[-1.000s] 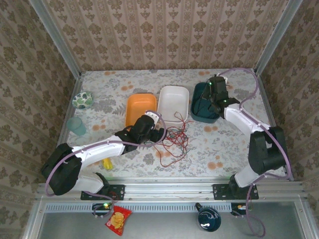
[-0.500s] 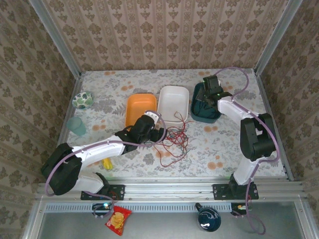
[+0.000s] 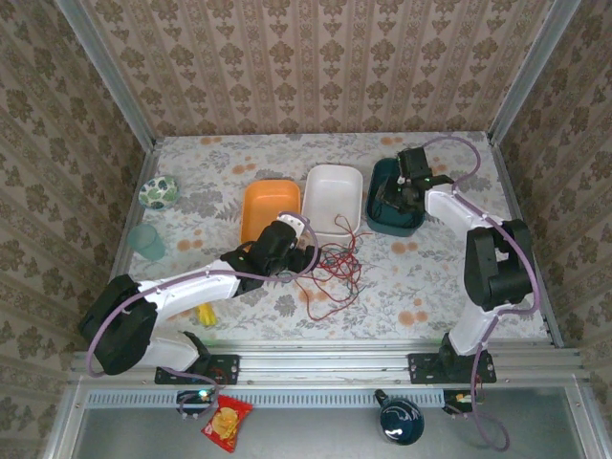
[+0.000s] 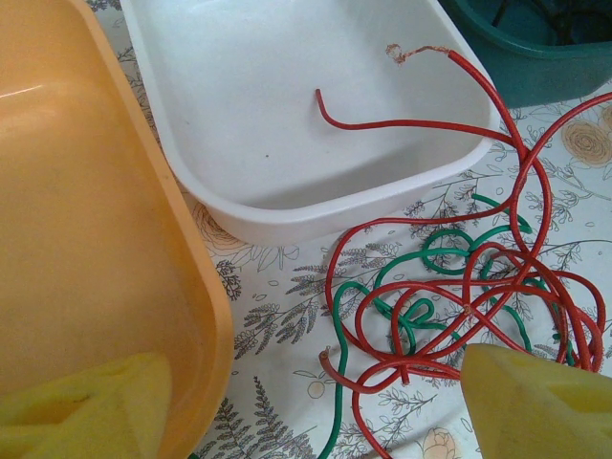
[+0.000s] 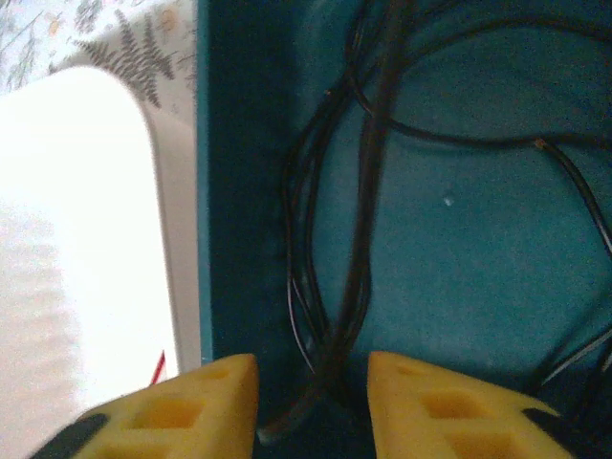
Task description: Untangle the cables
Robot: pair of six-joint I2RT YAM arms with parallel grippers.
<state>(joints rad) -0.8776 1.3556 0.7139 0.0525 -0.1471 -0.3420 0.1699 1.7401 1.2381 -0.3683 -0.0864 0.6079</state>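
Left hand (image 4: 311, 406): open, its two yellow fingers (image 4: 86, 406) spread wide; it hovers low over the tangle and grips nothing.
Right hand (image 5: 311, 402): open, with a clear gap between the fingers; it sits inside the teal tray (image 5: 478, 287), and a blurred strand of the black cable (image 5: 368, 191) runs down through the gap, which is wider than the strand.
Red cable (image 4: 411, 122): loops heaped on the table (image 4: 277, 325) just in front of the white tray (image 4: 287, 206); one end climbs over the tray's near rim and lies on its floor, and another frayed end rests at the rim's right corner.
Green cable (image 4: 334, 382): on the table, threaded under and through the red loops in the same heap.
Black cable: coiled in loose loops on the floor of the teal tray, apart from the other two.
Trays: the orange tray (image 4: 96, 239), white tray and teal tray stand side by side, left to right, in the top view.
Other items: a pale green cup (image 3: 146, 241) and a patterned bowl (image 3: 158, 191) stand near the table's left edge.
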